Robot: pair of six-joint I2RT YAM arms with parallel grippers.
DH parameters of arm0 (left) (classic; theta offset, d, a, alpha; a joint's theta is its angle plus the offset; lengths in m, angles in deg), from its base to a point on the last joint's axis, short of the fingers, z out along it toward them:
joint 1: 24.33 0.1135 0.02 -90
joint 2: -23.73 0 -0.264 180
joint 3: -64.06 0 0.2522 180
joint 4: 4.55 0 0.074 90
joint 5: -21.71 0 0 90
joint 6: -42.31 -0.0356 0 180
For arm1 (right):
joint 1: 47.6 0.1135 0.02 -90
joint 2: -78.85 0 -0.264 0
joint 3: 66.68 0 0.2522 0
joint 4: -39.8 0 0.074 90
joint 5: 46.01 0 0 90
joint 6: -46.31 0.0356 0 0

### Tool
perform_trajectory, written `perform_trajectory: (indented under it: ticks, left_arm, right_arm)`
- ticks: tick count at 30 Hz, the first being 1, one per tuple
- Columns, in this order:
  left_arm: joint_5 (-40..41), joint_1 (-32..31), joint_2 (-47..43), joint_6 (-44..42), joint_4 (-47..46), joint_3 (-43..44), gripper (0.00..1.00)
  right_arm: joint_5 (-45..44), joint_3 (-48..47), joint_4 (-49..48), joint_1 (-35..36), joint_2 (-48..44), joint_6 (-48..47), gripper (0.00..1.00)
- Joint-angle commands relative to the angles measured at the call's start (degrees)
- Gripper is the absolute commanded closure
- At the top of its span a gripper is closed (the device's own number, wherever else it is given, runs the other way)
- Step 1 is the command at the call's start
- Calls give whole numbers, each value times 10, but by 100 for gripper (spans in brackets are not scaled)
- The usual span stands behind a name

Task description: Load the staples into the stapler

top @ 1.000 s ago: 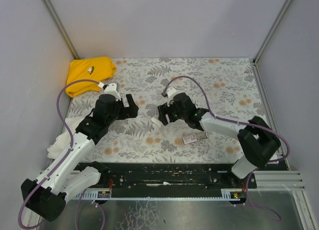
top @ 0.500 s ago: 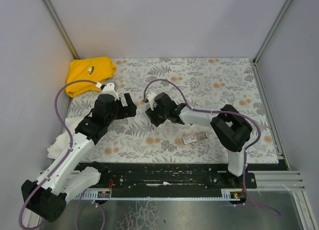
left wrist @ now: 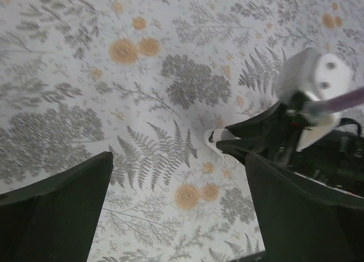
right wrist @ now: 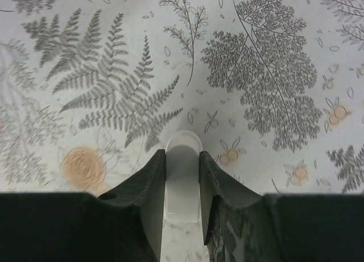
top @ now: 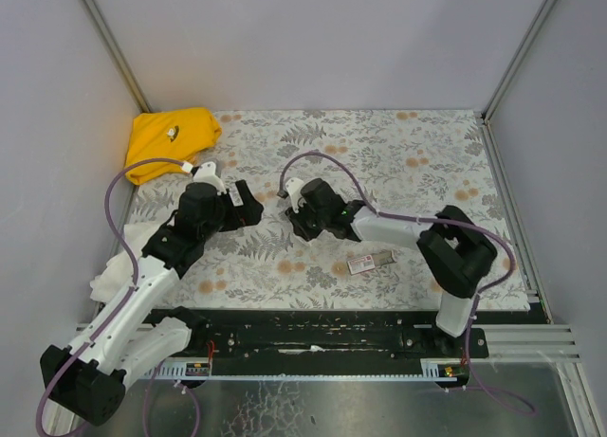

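Moved: over the last second the right arm (top: pixel 398 230) folded inward and swung its elbow toward the middle of the counter (top: pixel 427 153). Its tip went a little toward the left arm and then part of the way back. The left end effector (top: pixel 245 206) hardly shifted, and the box (top: pixel 370 262) lay where it had been.
Right end effector (right wrist: pixel 182 159): closed on the stapler (right wrist: pixel 183 144), low over the counter. The pale rounded end stuck out past the fingertips.
Left end effector: spread wide and empty. It hovered just beside the right one and faced it, and in its own wrist view the stapler's white tip showed at the other fingers.
Stapler: held in the right grip near the counter's middle. Whether it touched the surface or hung just above could not be told, nor whether its magazine was open.
Staples: no loose strip could be made out. The red-and-white box sat on the counter, nearer the arm bases than the right end effector and apart from both, with a grey part showing at one end.
Done: the stapler had been gripped.
Left: by my reading, nearly everything. The stapler still had to be opened, a strip taken from the box, slid into the channel, and the stapler closed.
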State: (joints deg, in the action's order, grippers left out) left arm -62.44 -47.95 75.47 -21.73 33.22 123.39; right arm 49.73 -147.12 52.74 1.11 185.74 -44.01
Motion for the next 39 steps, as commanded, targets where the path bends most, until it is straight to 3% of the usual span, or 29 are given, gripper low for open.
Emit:
perform_trajectory:
  ticks: [1,11,19,39]
  left_arm:
    - [-77,3,-28,89,-31,-32,4]
    - [-294,5,-79,284,-131,-88,25]
    - [-436,5,-15,331,-232,-117,40]
    - [-425,5,17,325,-249,-134,47]
  right_arm:
    - [29,59,-74,4,-132,37,100]
    - [97,235,-208,4,-346,106,100]
    - [111,319,-306,4,-422,127,100]
    - [157,341,-377,4,-448,160,100]
